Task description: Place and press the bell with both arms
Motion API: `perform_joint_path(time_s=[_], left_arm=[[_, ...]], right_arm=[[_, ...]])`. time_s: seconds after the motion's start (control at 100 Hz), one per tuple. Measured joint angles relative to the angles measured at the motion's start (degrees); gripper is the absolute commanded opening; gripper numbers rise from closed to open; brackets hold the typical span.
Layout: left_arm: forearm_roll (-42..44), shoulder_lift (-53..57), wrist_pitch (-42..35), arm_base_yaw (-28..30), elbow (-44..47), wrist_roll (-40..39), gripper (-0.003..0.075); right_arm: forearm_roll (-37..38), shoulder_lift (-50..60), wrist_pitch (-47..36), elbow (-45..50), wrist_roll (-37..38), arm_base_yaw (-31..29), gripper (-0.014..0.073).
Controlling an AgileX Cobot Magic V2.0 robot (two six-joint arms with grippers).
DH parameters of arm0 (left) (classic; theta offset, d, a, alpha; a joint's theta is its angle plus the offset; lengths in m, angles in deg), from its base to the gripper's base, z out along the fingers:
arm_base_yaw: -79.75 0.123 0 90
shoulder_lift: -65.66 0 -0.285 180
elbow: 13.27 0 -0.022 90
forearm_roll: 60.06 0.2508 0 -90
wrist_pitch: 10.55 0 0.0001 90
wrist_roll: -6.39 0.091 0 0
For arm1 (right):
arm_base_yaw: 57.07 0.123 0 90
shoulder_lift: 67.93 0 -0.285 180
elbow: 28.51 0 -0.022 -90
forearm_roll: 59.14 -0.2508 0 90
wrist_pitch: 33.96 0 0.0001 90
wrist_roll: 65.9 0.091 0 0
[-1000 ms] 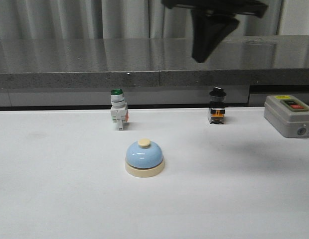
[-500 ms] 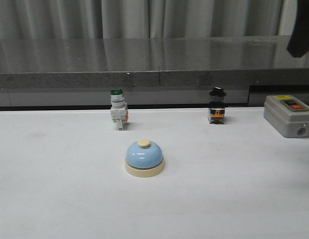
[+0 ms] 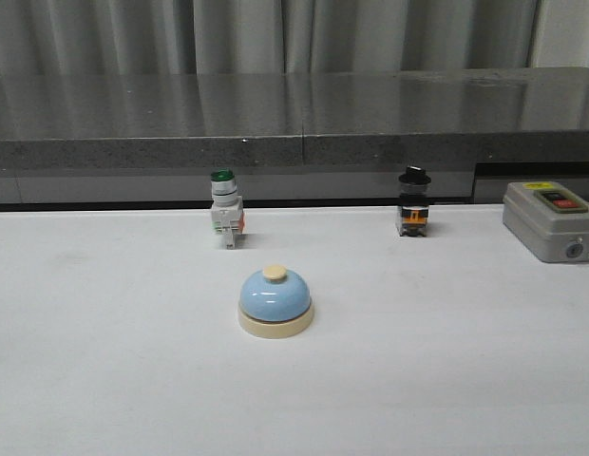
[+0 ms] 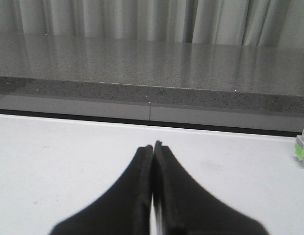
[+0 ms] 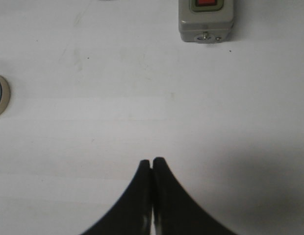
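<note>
Two grippers show, each only in its own wrist view. The left gripper has its two black fingers pressed tip to tip with nothing between them, hanging over bare white table with the grey stone ledge and a pale curtain beyond. The right gripper is likewise pinched together and empty, looking down on the table; neither arm appears in the front view.

Outward from the fingers, four objects stand on the table. There is one bell, with a light-blue dome, a cream base and a cream button, sitting upright near the middle of the table, nearer than the other three and touching none of them. A sliver of its rim shows at the edge of the right wrist view.

There is one green-capped white push-button switch, standing far and a little left of the bell. One black-capped switch stands far and to the right. One grey box with red and black buttons sits at the far right edge, and is also seen from above in the right wrist view.

No container is in view.
</note>
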Motion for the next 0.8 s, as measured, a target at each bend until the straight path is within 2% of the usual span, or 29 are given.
perform_joint_path(time_s=[0.8], left_arm=[[0.00, 0.00, 0.00, 0.00, 0.00, 0.00, -0.0020]], right_arm=[[0.34, 21.24, -1.62, 12.74, 0.09, -0.10, -0.0060]])
